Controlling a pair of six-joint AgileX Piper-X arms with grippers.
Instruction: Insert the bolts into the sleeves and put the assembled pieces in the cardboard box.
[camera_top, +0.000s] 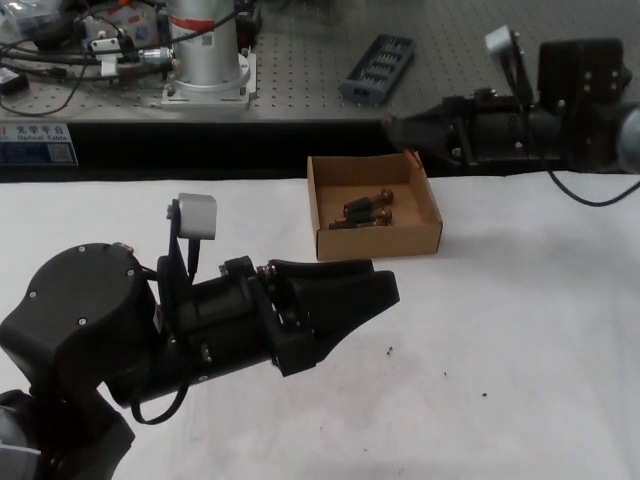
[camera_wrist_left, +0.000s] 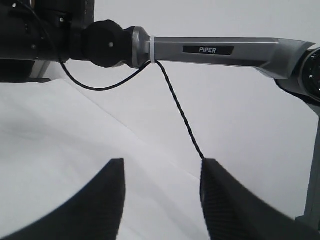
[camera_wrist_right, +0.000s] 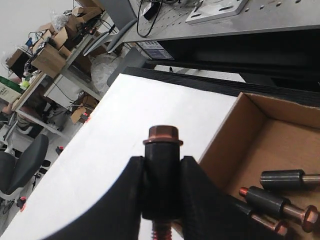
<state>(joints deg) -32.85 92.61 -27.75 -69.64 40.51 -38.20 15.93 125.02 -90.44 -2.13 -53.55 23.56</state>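
Observation:
My right gripper (camera_wrist_right: 161, 167) is shut on an assembled piece: a black sleeve (camera_wrist_right: 161, 190) with a copper bolt head (camera_wrist_right: 162, 134) sticking out past the fingertips. It hangs just beyond the far rim of the open cardboard box (camera_top: 428, 205), and in the high view that gripper (camera_top: 397, 127) is at the box's back right corner. Several assembled bolts (camera_top: 365, 212) lie inside the box (camera_wrist_right: 227, 135), seen closer as dark sleeves with copper ends (camera_wrist_right: 280, 200). My left gripper (camera_top: 385, 287) hovers over the white bench in front of the box; its fingers (camera_wrist_left: 107, 200) stand open with nothing between them.
Behind the white bench surface (camera_top: 520, 340) runs a dark perforated table with a metal post base (camera_top: 205, 65) and a blue-grey ridged block (camera_top: 377, 66). The right arm (camera_wrist_left: 215, 50) and its loose cable (camera_wrist_left: 180, 115) cross the left wrist view.

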